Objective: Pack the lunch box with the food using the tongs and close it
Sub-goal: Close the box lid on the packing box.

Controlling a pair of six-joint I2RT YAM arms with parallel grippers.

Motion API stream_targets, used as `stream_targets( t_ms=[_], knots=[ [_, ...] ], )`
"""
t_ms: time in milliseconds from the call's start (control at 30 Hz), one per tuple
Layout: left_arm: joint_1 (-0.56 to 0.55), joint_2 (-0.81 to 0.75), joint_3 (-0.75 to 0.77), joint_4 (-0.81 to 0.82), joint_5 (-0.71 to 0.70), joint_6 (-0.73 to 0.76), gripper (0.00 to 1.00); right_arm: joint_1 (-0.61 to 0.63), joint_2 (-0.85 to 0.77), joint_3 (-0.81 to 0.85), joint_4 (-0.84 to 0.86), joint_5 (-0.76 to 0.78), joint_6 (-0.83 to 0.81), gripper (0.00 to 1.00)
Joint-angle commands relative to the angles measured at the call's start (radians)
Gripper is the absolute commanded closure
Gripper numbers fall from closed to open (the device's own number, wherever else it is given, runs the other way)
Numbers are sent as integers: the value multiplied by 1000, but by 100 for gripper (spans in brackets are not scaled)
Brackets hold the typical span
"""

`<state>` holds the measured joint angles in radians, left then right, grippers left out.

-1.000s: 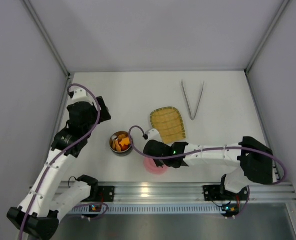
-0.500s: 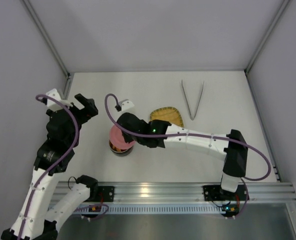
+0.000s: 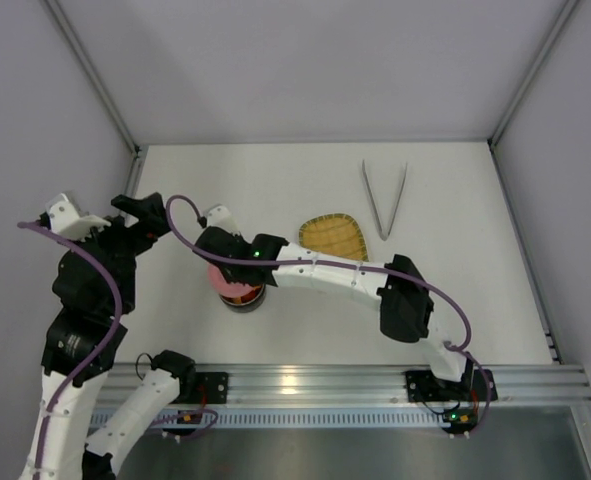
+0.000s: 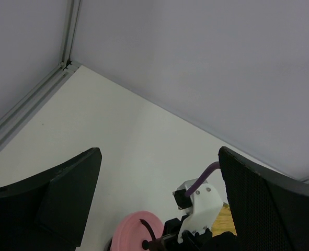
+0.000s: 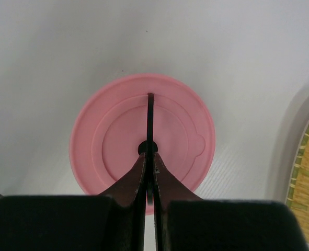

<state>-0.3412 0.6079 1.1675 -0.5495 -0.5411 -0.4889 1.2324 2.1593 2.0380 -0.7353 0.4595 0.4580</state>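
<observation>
Lunch box [image 3: 242, 299] sits on the table [image 3: 455, 260] in front of my left base, and the pink lid [image 5: 117, 151] now hangs over it. My right gripper [image 5: 149, 159] is clamped tight on the lid's black bar handle [image 5: 150, 117], its two fingers pressed together with the bar between them.

A second ago this lid lay flat on the table near the front rail, well to the right of the bowl. My gripper was down on it, and the bowl stood uncovered with the food showing. Half a second ago the lid was already above the bowl. Since then it has shifted a little to the left, and my right arm reaches further across.

From above, only the bowl's near rim shows past the lid, with a sliver of orange food [image 3: 239, 293] under the lid's edge. I cannot tell whether the lid is seated on the rim or just above it.

My left gripper [image 4: 158, 157] stands wide open and holds nothing. A second ago that arm was just left of the bowl. It has since drawn back toward the left wall and risen, so its camera sees the lid only at the bottom edge of its view.

The tongs [image 3: 384, 200] lie where they were, far right near the back wall, tips away from me. The yellow tray [image 3: 331, 234] has not moved, but my right arm now covers its near part.
</observation>
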Motion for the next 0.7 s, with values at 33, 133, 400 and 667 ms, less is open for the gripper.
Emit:
stream_targets(
  t_ms=[33, 133, 400, 667],
  knots=[
    [4, -20, 43, 19, -13, -2, 2, -5, -1, 74, -70, 73, -36, 100],
    [4, -22, 46, 16, -11, -4, 1, -4, 5, 71, -73, 68, -51, 100],
    [4, -22, 40, 17, -5, -10, 1, 10, 45, 62, -67, 62, -71, 100],
    [4, -20, 38, 23, -5, -7, 1, 32, 66, 36, -52, 44, -79, 100]
  ],
)
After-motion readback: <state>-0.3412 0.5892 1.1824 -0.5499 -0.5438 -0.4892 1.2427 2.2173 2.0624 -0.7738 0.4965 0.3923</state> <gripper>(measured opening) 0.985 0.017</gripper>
